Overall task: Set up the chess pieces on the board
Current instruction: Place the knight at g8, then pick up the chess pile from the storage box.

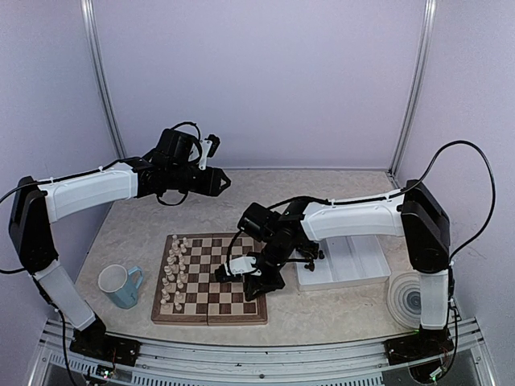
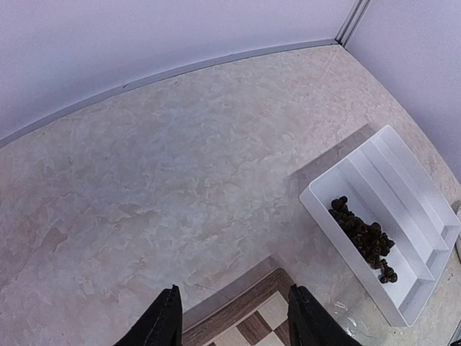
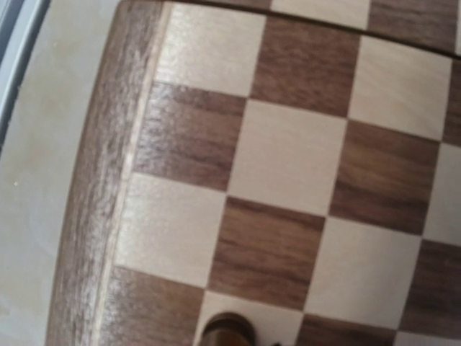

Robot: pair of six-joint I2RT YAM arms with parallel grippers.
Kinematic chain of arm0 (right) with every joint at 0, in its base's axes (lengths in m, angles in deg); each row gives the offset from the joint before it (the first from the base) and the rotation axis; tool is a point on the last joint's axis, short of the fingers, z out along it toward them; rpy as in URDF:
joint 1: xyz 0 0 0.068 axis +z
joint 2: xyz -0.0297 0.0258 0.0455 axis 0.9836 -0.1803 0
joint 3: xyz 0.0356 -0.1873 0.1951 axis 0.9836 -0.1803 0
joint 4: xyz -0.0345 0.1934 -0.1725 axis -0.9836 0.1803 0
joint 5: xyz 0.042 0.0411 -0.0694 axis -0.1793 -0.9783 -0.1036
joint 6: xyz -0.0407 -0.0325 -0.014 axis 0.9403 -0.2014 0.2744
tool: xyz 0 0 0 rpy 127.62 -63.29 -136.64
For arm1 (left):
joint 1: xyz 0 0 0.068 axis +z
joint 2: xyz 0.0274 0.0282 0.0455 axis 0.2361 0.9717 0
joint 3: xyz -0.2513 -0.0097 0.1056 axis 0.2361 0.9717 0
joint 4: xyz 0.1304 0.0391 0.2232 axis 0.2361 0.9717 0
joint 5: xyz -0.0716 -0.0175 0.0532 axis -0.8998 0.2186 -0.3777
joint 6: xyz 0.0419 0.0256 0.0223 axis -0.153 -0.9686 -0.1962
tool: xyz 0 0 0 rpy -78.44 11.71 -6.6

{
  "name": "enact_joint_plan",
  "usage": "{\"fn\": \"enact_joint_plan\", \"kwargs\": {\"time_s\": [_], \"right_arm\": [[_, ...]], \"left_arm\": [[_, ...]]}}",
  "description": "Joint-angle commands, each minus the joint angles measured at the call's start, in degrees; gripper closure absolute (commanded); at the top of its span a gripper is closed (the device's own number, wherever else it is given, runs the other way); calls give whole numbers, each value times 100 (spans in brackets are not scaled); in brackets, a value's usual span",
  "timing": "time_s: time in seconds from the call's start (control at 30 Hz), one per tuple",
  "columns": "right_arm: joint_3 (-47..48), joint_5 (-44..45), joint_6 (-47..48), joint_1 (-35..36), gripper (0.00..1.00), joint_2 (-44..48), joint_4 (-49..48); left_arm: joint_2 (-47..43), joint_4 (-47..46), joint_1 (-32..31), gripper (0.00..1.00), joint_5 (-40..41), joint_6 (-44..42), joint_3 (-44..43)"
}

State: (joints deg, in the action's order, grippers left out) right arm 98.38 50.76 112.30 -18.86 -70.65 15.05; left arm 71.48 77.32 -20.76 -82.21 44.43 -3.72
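Observation:
The board (image 1: 211, 299) lies at the table's front centre, with cream-white figures filling its two left columns. The dark chess pieces (image 2: 364, 238) lie heaped in a white ridged tray (image 2: 403, 187), which is also in the top view (image 1: 354, 261). My right gripper (image 1: 251, 281) is low over the board's right side. Its wrist view shows bare squares (image 3: 277, 155) close up and one dark piece (image 3: 227, 331) at the bottom edge, where the jaws meet; the fingers themselves are out of frame. My left gripper (image 1: 221, 182) is raised behind the board, open and empty (image 2: 234, 288).
A light-blue mug (image 1: 121, 285) stands left of the board. A round white coil (image 1: 410, 299) lies at the front right beside the tray. The board's far corner (image 2: 248, 310) shows between the left fingers. Walls close the back and sides.

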Motion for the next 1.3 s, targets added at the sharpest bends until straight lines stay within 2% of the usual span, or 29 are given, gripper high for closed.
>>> {"fn": "enact_joint_plan", "kwargs": {"time_s": [0.0, 0.2, 0.4, 0.53, 0.67, 0.8, 0.9, 1.07, 1.27], "right_arm": [[44, 89, -25, 68, 74, -32, 57], [38, 160, 27, 68, 71, 104, 172], [-608, 439, 347, -47, 67, 1133, 127], [-1177, 370, 382, -479, 64, 1839, 30], [-1617, 348, 238, -1296, 64, 2271, -204], [-1720, 317, -119, -2351, 69, 2285, -306], [-1875, 439, -281, -2791, 74, 2265, -447], [-2003, 812, -373, -2910, 79, 2016, -511], [-1784, 1204, -559, -2913, 78, 1640, -673]], "left_arm": [[0, 64, 14, 49, -92, -56, -85], [20, 67, 9, 49, -96, -57, -79], [59, 58, 6, 49, -98, -60, -84], [103, 75, -4, 49, -51, -68, -83], [155, 91, -21, 49, -49, -73, -103], [183, 81, -22, 49, -117, -32, -111], [200, 98, -30, 49, -105, -48, -118], [229, 134, -39, 49, -98, -68, -129], [241, 164, -56, 49, -124, -63, -148]]}}
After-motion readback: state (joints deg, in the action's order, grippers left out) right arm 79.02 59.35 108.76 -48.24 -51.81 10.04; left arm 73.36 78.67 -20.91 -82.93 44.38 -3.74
